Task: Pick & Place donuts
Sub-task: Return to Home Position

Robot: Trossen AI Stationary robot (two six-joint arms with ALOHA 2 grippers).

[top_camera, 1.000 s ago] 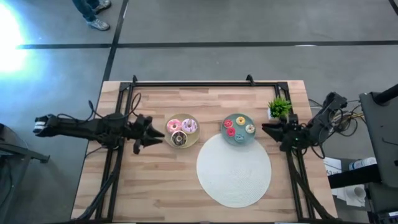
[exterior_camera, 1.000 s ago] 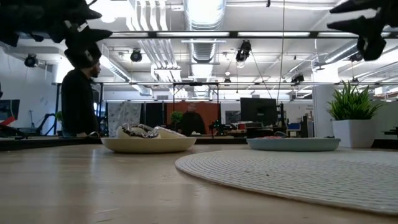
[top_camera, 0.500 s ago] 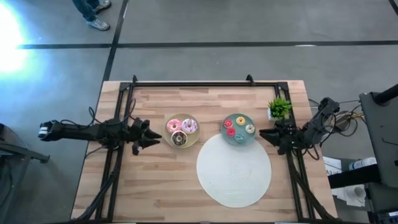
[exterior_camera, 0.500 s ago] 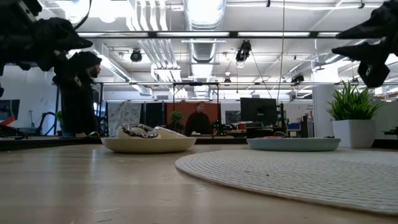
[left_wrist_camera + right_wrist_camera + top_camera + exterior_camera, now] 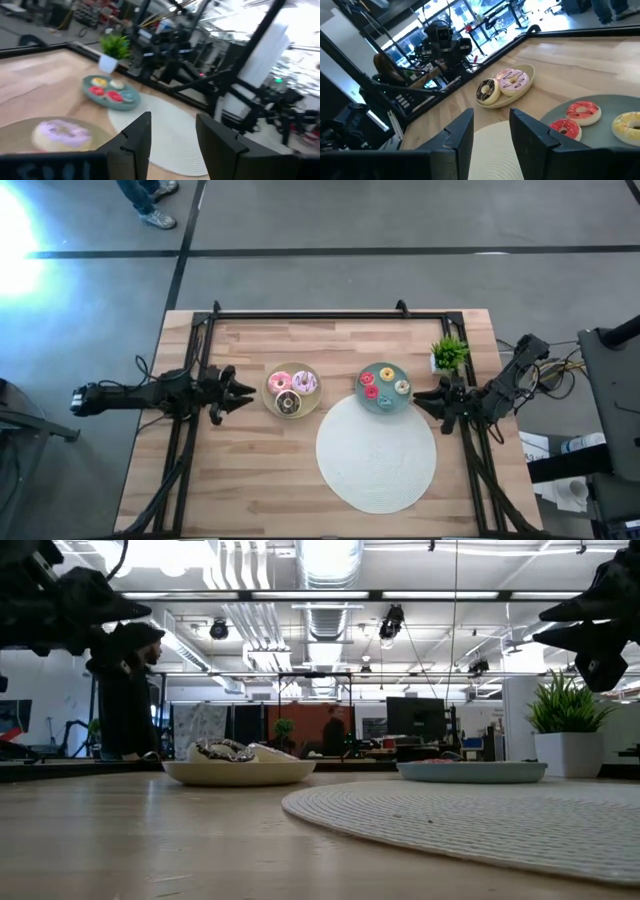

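Observation:
Three larger donuts, pink (image 5: 280, 382), purple-white (image 5: 305, 383) and brown-white (image 5: 288, 402), lie on a beige plate (image 5: 272, 394). Several mini donuts in red, yellow and blue lie on a teal plate (image 5: 377, 408). My left gripper (image 5: 240, 393) hovers open just left of the beige plate, pointing at it; its wrist view shows the purple-white donut (image 5: 62, 134) ahead of the open fingers (image 5: 137, 145). My right gripper (image 5: 420, 398) hovers open just right of the teal plate; red mini donuts (image 5: 582, 112) show ahead of it. Both are above the table in the low view, left gripper (image 5: 90, 610) and right gripper (image 5: 590, 625).
A big white round mat (image 5: 376, 452) lies toward the near edge, just in front of the teal plate. A small potted plant (image 5: 449, 353) stands by the right edge, beyond my right gripper. A black frame (image 5: 310, 313) runs along the far edge. Bare wood lies left of the beige plate.
My left gripper has come down a little, still pointing about level. My right gripper has come down a little and edged toward the teal plate. The donuts and plates have stayed where they were.

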